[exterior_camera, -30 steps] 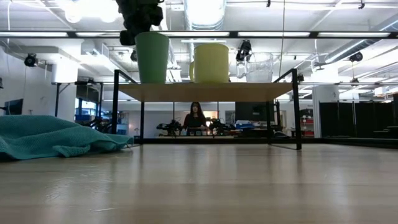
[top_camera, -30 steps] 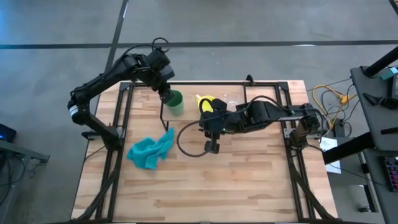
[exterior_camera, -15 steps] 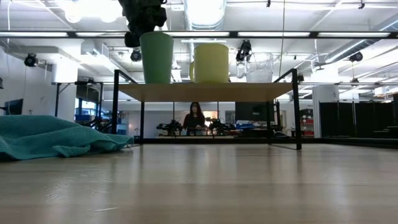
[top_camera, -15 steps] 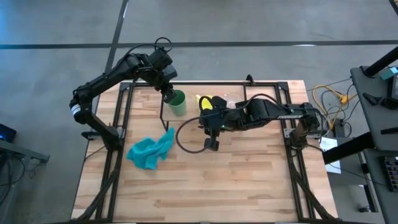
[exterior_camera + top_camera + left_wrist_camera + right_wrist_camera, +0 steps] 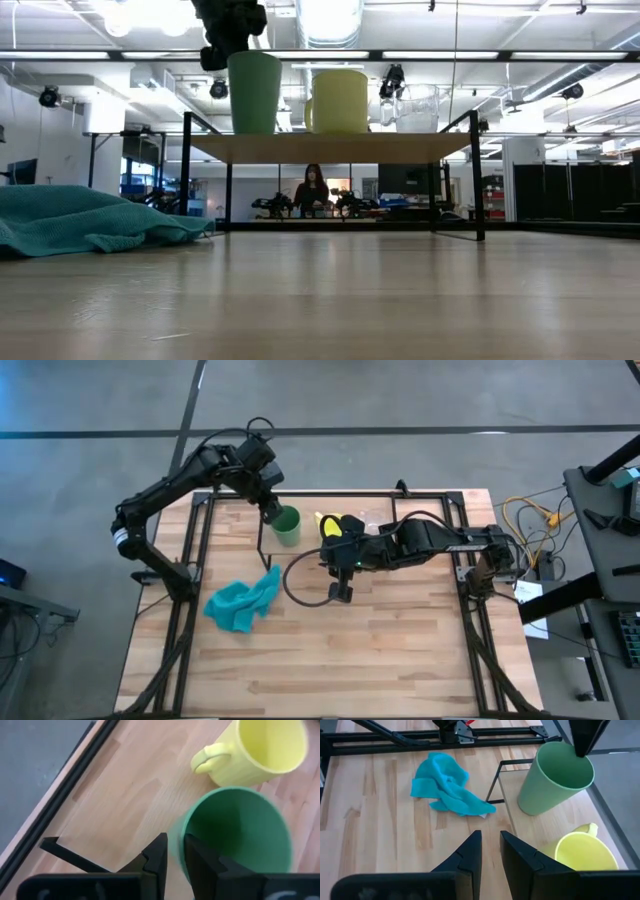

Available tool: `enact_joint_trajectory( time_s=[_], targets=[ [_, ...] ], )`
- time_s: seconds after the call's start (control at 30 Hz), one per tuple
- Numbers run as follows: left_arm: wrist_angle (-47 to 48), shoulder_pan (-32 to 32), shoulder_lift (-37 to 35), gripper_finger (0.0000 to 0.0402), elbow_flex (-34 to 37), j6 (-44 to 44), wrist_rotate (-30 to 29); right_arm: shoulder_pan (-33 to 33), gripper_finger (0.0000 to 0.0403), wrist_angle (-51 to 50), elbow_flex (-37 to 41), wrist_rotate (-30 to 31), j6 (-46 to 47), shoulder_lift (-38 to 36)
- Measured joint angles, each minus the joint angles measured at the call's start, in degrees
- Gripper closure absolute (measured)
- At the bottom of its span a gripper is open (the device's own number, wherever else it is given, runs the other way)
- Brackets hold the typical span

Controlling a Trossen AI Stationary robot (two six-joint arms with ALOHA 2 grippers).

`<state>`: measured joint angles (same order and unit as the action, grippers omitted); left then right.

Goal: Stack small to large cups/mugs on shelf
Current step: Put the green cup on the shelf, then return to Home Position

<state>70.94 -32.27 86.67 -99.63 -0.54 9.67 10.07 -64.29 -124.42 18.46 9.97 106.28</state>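
Black jaws of the left gripper (image 5: 173, 857) loosely straddle the rim of the green cup (image 5: 235, 832) — one finger inside, one outside, slightly open around the wall; the cup stands upright on the shelf (image 5: 330, 147) at its left end in the low view, just beside the yellow mug (image 5: 339, 101); whether the two touch I cannot tell. The mug sits mid-shelf, its handle turned toward the green cup, and the clear glass cup (image 5: 417, 108) stands close on its other side, so the row reads green, yellow, glass along the plank.

The right gripper (image 5: 490, 851) hangs over the desk (image 5: 400, 650) in front of the shelf, jaws close together with a narrow gap and grasping nothing; beyond it lies the teal cloth (image 5: 450, 785), crumpled on the desk near the shelf's black leg. The right arm's black cable (image 5: 300, 585) loops in the air above the desk; a person (image 5: 313, 189) shows far off in the room — under the shelf in the low view.
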Motion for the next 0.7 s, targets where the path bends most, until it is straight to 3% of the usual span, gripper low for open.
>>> enact_joint_trajectory(
  time_s=[0.3,0.7],
  targets=[
    [0.2,0.1,-2.4,0.0351,-6.7,-0.7,0.8,0.0,0.0339,-0.2,0.0,0.0,-0.8,0.0],
    [0.0,0.2,-11.1,0.0351,-16.9,-5.1,1.0,0.0,0.0339,0.0,0.0,0.0,-11.7,-3.3]
  ],
)
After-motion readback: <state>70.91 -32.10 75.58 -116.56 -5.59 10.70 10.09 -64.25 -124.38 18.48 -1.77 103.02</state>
